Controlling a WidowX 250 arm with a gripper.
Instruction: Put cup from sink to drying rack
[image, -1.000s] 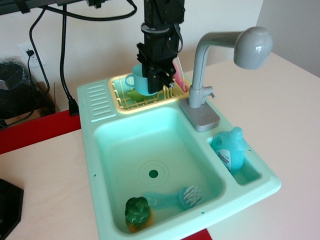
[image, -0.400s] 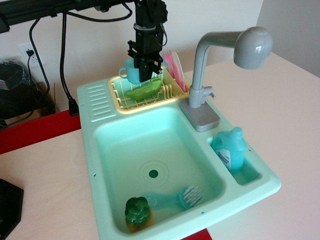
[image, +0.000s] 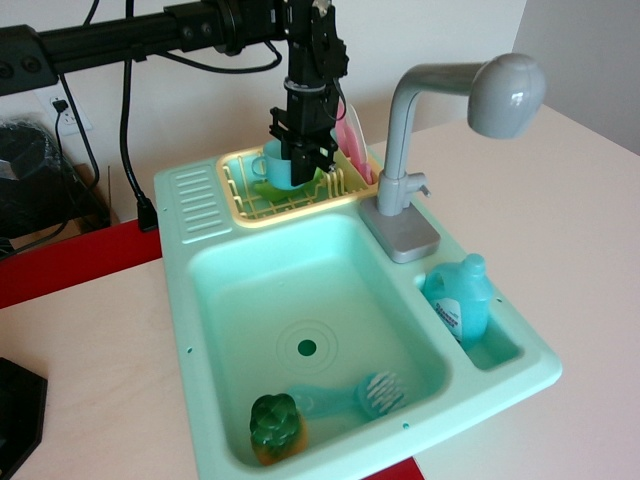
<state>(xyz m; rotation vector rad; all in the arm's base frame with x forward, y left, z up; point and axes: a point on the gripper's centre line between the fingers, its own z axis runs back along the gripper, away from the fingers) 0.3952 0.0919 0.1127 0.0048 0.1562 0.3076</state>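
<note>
The light-blue cup (image: 274, 168) sits low in the pale-yellow drying rack (image: 243, 208) at the back of the mint-green sink (image: 208, 330). Its handle points left. My gripper (image: 303, 160) comes straight down from above and is shut on the cup's right rim, hiding that side. Whether the cup's base rests on the rack's grid floor cannot be told. The basin holds no cup.
Pink plates (image: 352, 138) stand in the rack's right end, and a green item (image: 324, 174) lies under my gripper. The grey faucet (image: 408, 150) rises right of the rack. A blue soap bottle (image: 460, 300) stands in the side pocket. A brush (image: 372, 392) and a green-and-orange toy (image: 274, 428) lie in the basin.
The gripper with the cup rose and shifted left over the rack, then came down and slightly right. The cup now sits lower in the rack.
</note>
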